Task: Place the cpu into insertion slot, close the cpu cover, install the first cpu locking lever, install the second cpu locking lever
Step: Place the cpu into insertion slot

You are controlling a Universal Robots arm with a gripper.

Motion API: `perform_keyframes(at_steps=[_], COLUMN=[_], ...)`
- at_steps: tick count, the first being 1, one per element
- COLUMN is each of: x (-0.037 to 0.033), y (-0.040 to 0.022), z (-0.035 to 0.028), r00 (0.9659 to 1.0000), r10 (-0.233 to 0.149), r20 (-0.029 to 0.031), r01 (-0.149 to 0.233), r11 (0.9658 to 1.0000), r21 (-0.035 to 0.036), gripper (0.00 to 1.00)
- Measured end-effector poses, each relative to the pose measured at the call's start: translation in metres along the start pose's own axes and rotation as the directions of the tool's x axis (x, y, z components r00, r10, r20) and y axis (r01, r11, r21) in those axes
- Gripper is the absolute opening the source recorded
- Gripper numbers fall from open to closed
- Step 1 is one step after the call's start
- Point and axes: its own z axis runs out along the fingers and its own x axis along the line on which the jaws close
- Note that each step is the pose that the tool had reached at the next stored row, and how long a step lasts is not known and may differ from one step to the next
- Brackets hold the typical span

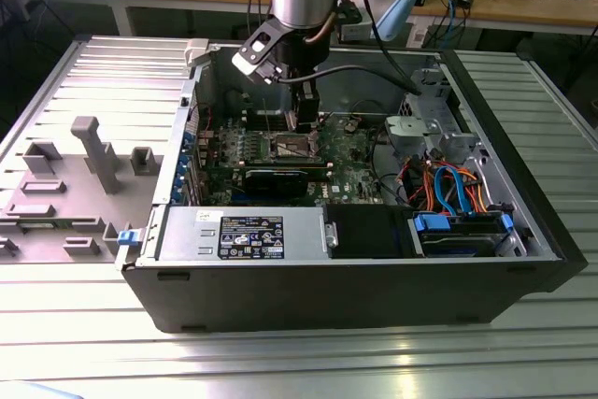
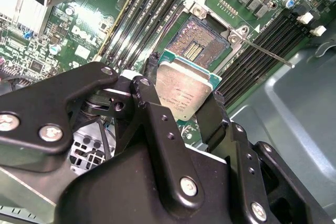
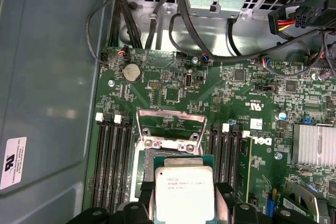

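Observation:
My gripper (image 2: 184, 90) is shut on the cpu (image 2: 185, 88), a flat silver-topped square chip pinched at two opposite edges by the black fingers (image 2: 149, 85). It hangs slightly tilted just above the insertion slot (image 2: 202, 43), whose brownish-gold contact field lies bare. In the first wrist view the cpu (image 3: 184, 192) covers most of the insertion slot (image 3: 168, 156). The cpu cover (image 3: 171, 114) stands swung open beyond the slot. A thin locking lever (image 2: 268, 53) sticks out sideways, unlatched. In the exterior view the gripper (image 1: 304, 123) hovers over the insertion slot (image 1: 292, 147) inside the open computer case.
Memory slots (image 3: 110, 161) flank the socket on both sides. A finned heat sink (image 3: 315, 145) and a drive cage (image 1: 425, 133) with bundled cables (image 1: 448, 184) stand nearby. The power supply (image 1: 238, 235) takes up the left part of the case's near side. A grey fixture (image 1: 93, 151) sits at the exterior view's left.

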Motion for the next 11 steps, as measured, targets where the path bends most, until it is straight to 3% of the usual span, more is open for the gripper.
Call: perform_keyframes(at_steps=[11], x=[0.0000], y=[0.0000], z=[0.0001], r00=[0.9997], r10=[0.023], r20=[0.0015], r01=[-0.023], r11=[0.9997], r21=[-0.0005], gripper=[0.55])
